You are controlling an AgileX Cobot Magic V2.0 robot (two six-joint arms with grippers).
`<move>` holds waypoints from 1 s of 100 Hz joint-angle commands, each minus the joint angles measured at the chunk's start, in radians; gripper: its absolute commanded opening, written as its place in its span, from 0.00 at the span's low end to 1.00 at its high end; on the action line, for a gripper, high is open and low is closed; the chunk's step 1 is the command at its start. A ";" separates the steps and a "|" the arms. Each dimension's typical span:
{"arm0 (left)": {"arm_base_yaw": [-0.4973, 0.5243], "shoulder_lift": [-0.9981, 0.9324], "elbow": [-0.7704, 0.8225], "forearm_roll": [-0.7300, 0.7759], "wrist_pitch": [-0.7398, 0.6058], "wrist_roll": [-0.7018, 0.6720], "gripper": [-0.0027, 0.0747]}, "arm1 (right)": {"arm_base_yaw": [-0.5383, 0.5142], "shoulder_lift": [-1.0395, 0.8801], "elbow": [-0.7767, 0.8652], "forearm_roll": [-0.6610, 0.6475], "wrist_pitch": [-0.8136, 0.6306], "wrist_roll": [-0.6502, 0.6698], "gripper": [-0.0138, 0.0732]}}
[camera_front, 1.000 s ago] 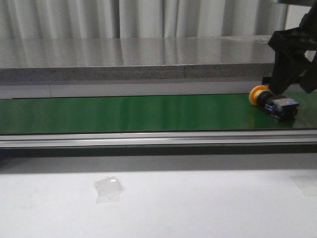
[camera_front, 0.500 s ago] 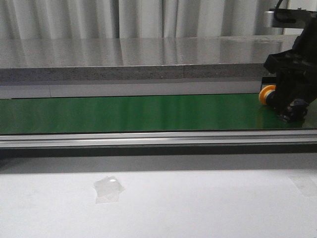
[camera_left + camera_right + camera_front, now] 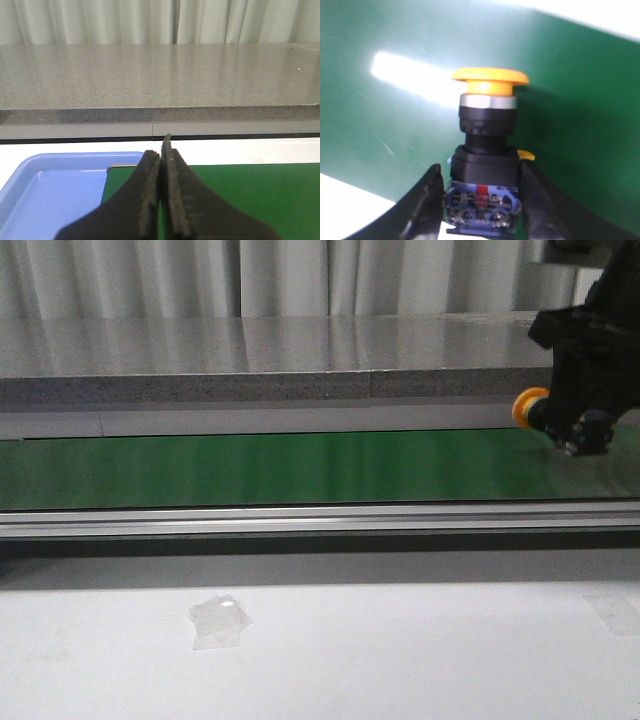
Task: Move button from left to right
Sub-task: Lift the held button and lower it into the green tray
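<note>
The button (image 3: 527,406) has a yellow-orange cap and a black body with a blue and red base. My right gripper (image 3: 580,435) is shut on it at the far right and holds it just above the green belt (image 3: 300,465), cap pointing left. In the right wrist view the button (image 3: 487,150) sits between the two fingers of the gripper (image 3: 481,172), which press on its base, with the belt (image 3: 395,100) beneath. My left gripper (image 3: 161,150) is shut and empty, over the belt's end (image 3: 250,200) beside a blue tray (image 3: 50,185).
A grey stone counter (image 3: 300,360) runs behind the belt and an aluminium rail (image 3: 300,520) along its front. On the white table in front lie a clear plastic scrap (image 3: 220,622) and a piece of tape (image 3: 612,612).
The button lay on the belt under my right gripper. The gripper came down, shut on it and has lifted it a little off the belt.
</note>
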 commanded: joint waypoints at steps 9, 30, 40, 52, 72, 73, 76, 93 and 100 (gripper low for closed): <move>-0.007 0.003 -0.029 -0.009 -0.078 -0.002 0.01 | -0.037 -0.077 -0.134 -0.001 0.033 -0.010 0.38; -0.007 0.003 -0.029 -0.009 -0.078 -0.002 0.01 | -0.139 -0.077 -0.207 -0.028 0.092 -0.010 0.38; -0.007 0.003 -0.029 -0.009 -0.078 -0.002 0.01 | -0.208 -0.077 -0.207 -0.054 0.092 -0.010 0.38; -0.007 0.003 -0.029 -0.009 -0.078 -0.002 0.01 | -0.298 -0.077 -0.207 -0.060 0.075 -0.010 0.38; -0.007 0.003 -0.029 -0.009 -0.078 -0.002 0.01 | -0.432 -0.070 -0.207 -0.060 0.031 -0.010 0.38; -0.007 0.003 -0.029 -0.009 -0.078 -0.002 0.01 | -0.440 -0.069 -0.207 -0.060 0.031 -0.010 0.38; -0.007 0.003 -0.029 -0.009 -0.078 -0.002 0.01 | -0.454 -0.063 -0.207 -0.060 0.028 -0.010 0.38; -0.007 0.003 -0.029 -0.009 -0.078 -0.002 0.01 | -0.513 -0.012 -0.206 -0.064 0.020 -0.011 0.38; -0.007 0.003 -0.029 -0.009 -0.078 -0.002 0.01 | -0.527 0.017 -0.206 -0.067 0.011 -0.011 0.38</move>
